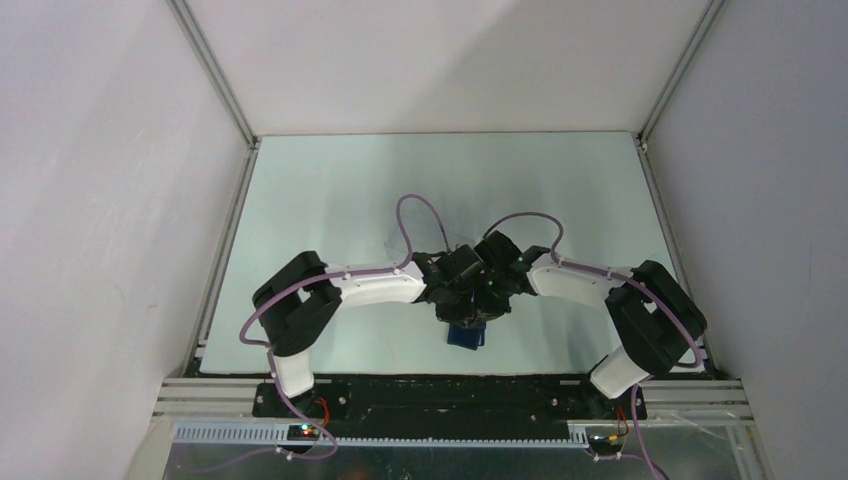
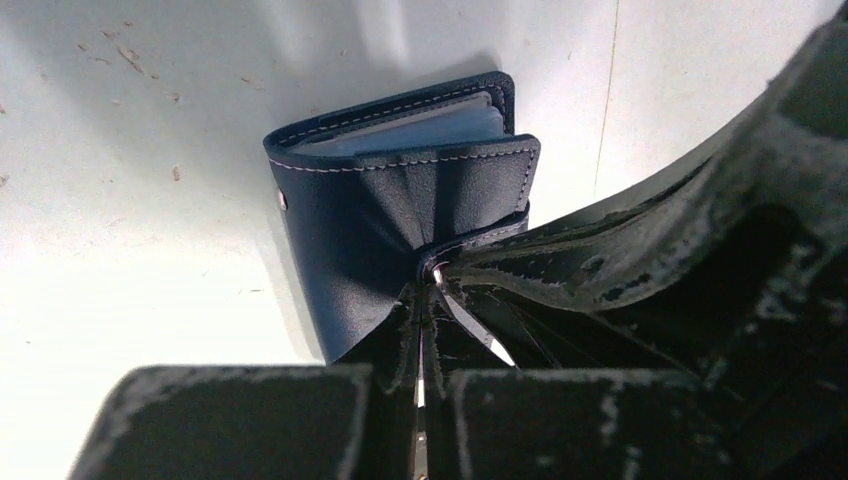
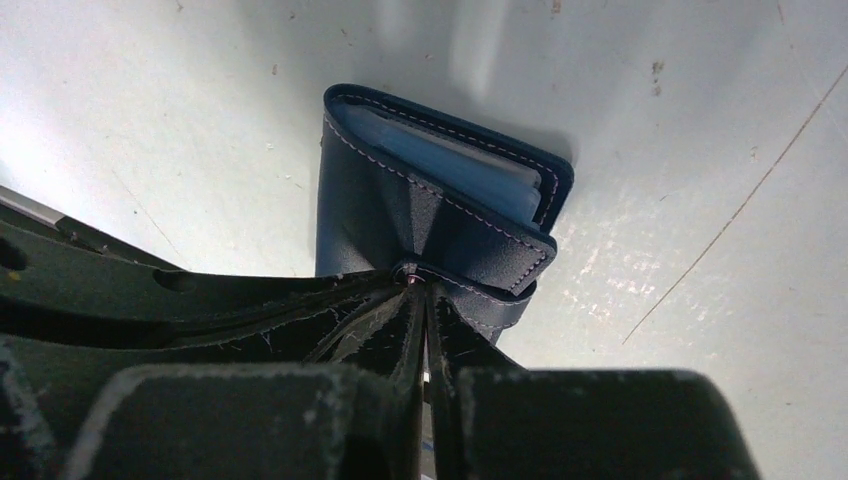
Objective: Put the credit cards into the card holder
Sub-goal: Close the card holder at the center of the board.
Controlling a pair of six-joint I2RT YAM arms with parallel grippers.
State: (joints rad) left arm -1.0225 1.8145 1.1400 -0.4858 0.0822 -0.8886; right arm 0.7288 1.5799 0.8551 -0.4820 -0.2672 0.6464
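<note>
The card holder [image 1: 467, 336] is a dark navy folding wallet resting on the table between both arms. In the left wrist view the card holder [image 2: 380, 215] stands nearly closed, with pale blue inner leaves [image 2: 420, 130] showing at its top. My left gripper [image 2: 428, 285] is shut on the strap at its near face. My right gripper [image 3: 416, 280] is shut on the same spot of the card holder [image 3: 400, 215] from the other side. The two grippers' fingertips touch each other [image 1: 470, 290]. No loose credit cards are in view.
The pale table [image 1: 330, 190] has a seam line [image 2: 607, 90] and a few small specks. White walls enclose it on three sides. The other arm's finger [image 2: 660, 235] fills the right of the left wrist view.
</note>
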